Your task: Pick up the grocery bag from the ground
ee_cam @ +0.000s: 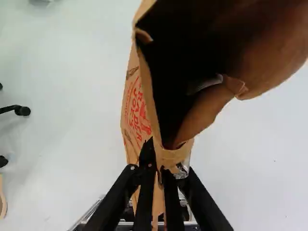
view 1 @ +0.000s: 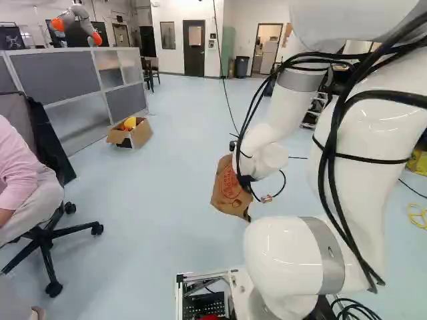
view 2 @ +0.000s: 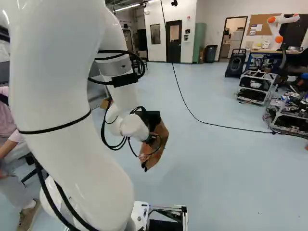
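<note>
The brown paper grocery bag (view 1: 230,189) hangs below the arm's wrist in the left base view, with red print on its side. In the right base view the bag (view 2: 156,144) (view 2: 146,168) tilts beside my gripper, whose fingertips are partly hidden by it. The wrist view shows my gripper (ee_cam: 158,169) shut on the rim of the bag (ee_cam: 137,113), one finger on each side of the paper. The bag's mouth gapes ahead of the fingers, its inside mostly dark.
A cardboard box (view 1: 138,132) with colourful items stands by grey partitions (view 1: 63,77). A person sits on an office chair (view 1: 50,233) close at the left. Wheeled carts (view 2: 254,87) and another robot (view 2: 280,24) stand at the right; a cable (view 2: 211,123) crosses the floor.
</note>
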### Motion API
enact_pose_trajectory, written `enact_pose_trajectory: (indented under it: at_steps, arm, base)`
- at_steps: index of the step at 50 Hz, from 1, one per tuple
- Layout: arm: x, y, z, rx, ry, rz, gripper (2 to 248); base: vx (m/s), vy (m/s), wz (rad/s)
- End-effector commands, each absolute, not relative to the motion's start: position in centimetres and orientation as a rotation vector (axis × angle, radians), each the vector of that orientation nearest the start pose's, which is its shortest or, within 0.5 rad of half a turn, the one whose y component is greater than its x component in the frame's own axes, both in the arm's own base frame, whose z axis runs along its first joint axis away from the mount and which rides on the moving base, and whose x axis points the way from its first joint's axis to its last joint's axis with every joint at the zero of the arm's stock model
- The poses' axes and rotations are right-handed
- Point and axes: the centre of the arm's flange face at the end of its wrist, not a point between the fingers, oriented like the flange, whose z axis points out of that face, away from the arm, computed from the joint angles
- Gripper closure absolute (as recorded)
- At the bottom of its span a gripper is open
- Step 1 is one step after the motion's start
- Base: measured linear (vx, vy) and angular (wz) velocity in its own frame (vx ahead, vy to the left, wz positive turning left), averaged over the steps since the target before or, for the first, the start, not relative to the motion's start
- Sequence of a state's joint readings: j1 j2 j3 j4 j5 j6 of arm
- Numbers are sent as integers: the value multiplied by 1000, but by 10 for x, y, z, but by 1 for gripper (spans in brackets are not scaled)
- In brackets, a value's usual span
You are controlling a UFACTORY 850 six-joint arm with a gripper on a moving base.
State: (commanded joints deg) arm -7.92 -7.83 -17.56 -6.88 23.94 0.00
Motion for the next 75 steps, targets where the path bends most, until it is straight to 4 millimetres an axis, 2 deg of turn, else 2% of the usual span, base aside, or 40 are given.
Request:
enact_pose_trajectory:
  at_steps: [32,75]
  arm:
    - [314,-32,298,-2972,14,-1091,228]
    - [287,-8,347,-2713,1,-1607,228]
  base:
    - [0,0,0]
    - [0,0,0]
